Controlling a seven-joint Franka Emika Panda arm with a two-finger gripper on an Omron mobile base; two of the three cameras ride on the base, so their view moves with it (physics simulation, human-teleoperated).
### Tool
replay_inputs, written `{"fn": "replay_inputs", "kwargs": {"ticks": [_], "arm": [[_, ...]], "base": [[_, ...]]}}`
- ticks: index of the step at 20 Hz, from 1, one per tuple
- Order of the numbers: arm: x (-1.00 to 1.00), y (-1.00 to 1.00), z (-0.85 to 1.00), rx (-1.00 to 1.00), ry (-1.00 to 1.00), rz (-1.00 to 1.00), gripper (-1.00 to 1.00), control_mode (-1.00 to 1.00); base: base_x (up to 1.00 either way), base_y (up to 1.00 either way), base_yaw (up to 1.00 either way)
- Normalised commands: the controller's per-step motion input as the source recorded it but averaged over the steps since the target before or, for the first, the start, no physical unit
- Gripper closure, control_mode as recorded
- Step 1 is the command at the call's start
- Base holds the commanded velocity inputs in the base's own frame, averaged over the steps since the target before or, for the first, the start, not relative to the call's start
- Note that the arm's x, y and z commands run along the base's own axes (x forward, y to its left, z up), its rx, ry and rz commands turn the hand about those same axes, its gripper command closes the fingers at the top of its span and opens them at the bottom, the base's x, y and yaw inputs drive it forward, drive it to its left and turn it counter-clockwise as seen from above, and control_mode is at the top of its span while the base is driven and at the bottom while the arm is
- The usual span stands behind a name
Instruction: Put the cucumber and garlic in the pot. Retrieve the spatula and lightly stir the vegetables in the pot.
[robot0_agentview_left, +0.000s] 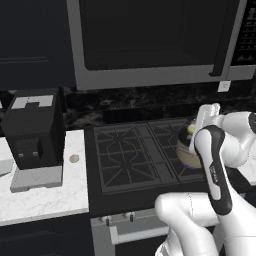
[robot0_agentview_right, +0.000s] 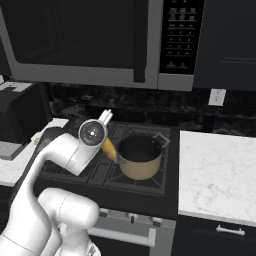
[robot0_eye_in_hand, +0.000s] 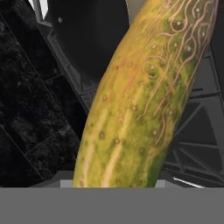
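My gripper is shut on the cucumber, a yellow-green vegetable with darker mottling that runs up the middle of the hand view. It hangs just left of the rim of the cream-tan pot, which stands on the right front burner. In the left base view my arm covers much of the pot. The garlic, a tiny pale bulb, lies on the white counter left of the stove, far from the gripper. The spatula is out of view.
The black stove with its grates lies between two white marble counters. A black coffee machine stands on the left counter next to the garlic. A microwave hangs above the stove.
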Motion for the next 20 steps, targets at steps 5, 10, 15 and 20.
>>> {"fn": "replay_inputs", "kwargs": {"ticks": [5, 10, 15, 20], "arm": [[0.21, -0.55, -0.21, 0.03, -0.05, -0.01, 1.00, -1.00], [0.46, -0.19, 0.01, 0.12, -0.04, 0.00, 1.00, -1.00], [0.42, -0.12, 0.02, 0.08, -0.01, 0.00, 1.00, -1.00], [0.55, -0.25, -0.14, 0.02, 0.00, 0.00, 1.00, -1.00]], "base": [[0.00, 0.00, 0.00], [0.00, 0.00, 0.00], [0.00, 0.00, 0.00], [0.00, 0.00, 0.00]]}}
